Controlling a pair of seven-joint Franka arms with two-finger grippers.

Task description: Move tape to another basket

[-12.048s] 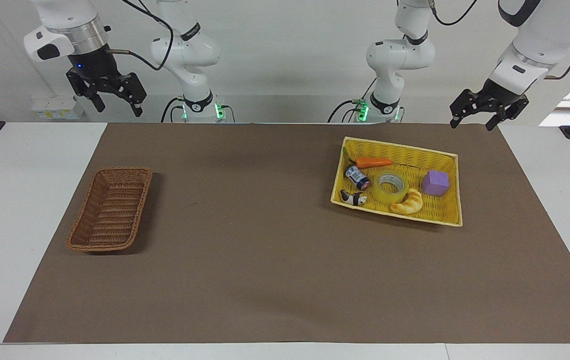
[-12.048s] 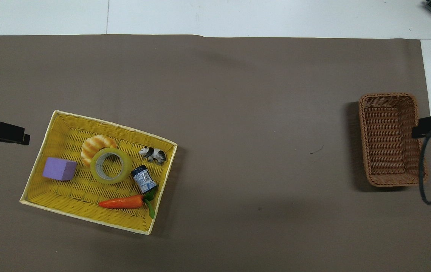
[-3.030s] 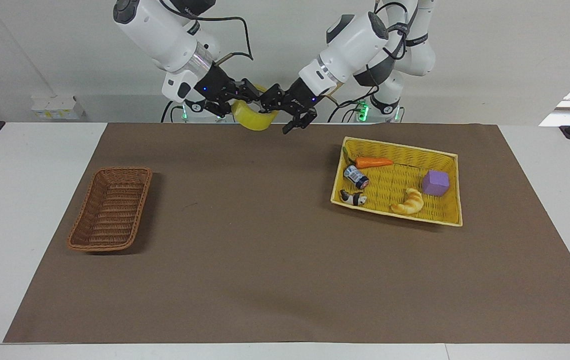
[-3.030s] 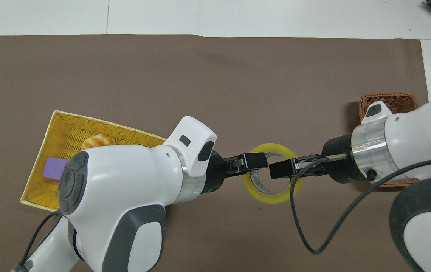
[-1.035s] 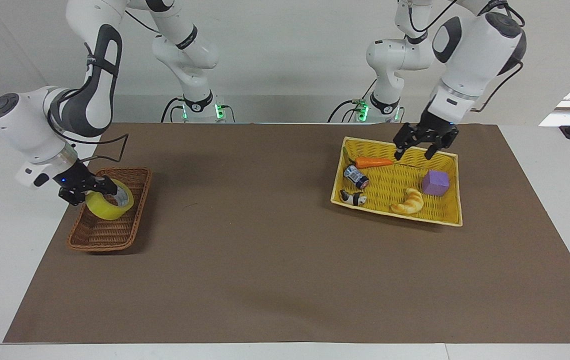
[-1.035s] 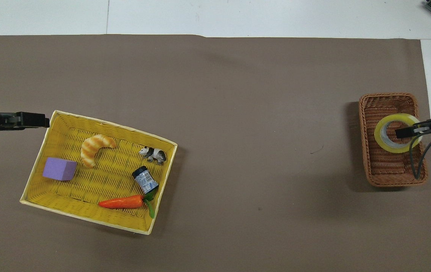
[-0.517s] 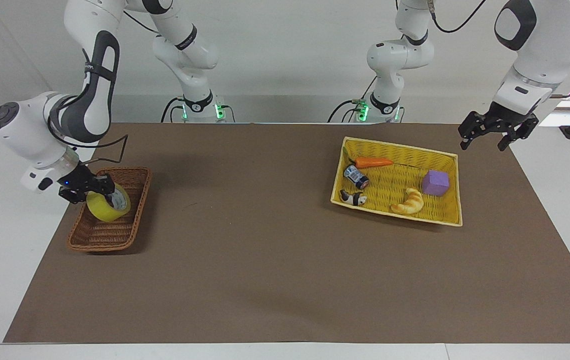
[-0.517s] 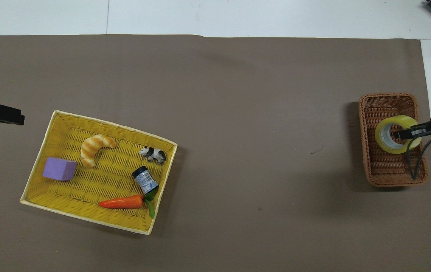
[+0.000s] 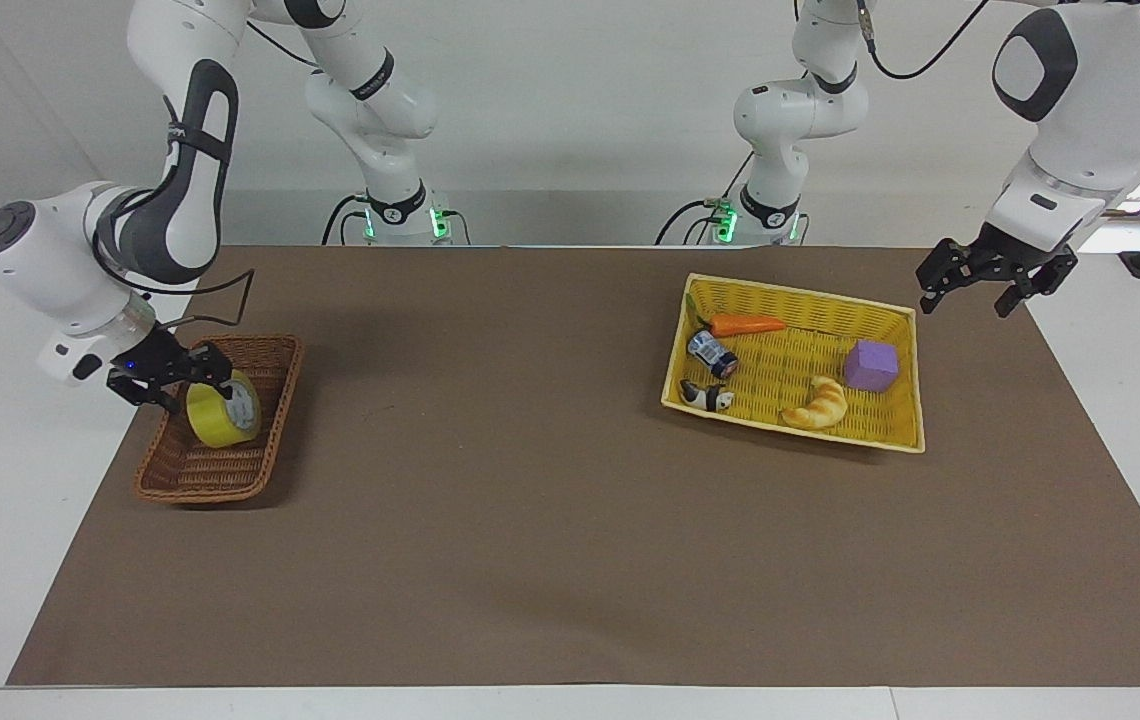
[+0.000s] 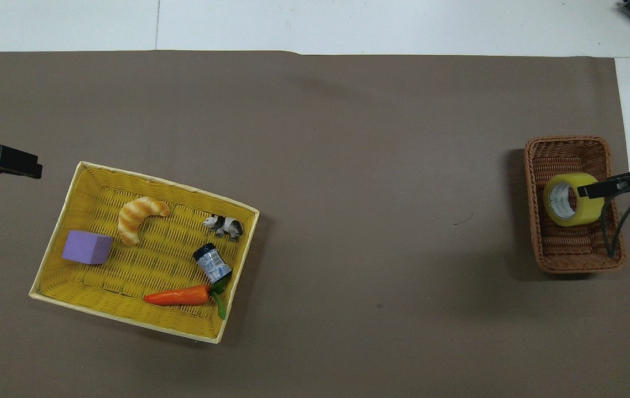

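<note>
The tape [image 9: 220, 412], a yellow roll, stands tipped on its edge inside the brown wicker basket [image 9: 200, 490], with its pale core [image 10: 559, 200] turned toward the middle of the table. My right gripper [image 9: 192, 383] hangs over the basket's outer rim right beside the roll. Its fingers stand apart and one fingertip [image 10: 588, 191] reaches over the top of the tape [image 10: 575, 213]. My left gripper [image 9: 995, 285] waits open in the air over the mat, just off the yellow basket's corner at the left arm's end.
The yellow basket [image 9: 790, 295] holds a carrot [image 9: 745, 324], a small jar [image 9: 715, 354], a toy animal [image 9: 708, 397], a croissant [image 9: 817, 405] and a purple cube [image 9: 871, 365]. Brown mat [image 9: 530, 450] lies between the two baskets.
The right gripper's fingers have spread and the tape has tipped from nearly flat onto its edge, sinking into the brown basket. The left gripper has shifted only slightly.
</note>
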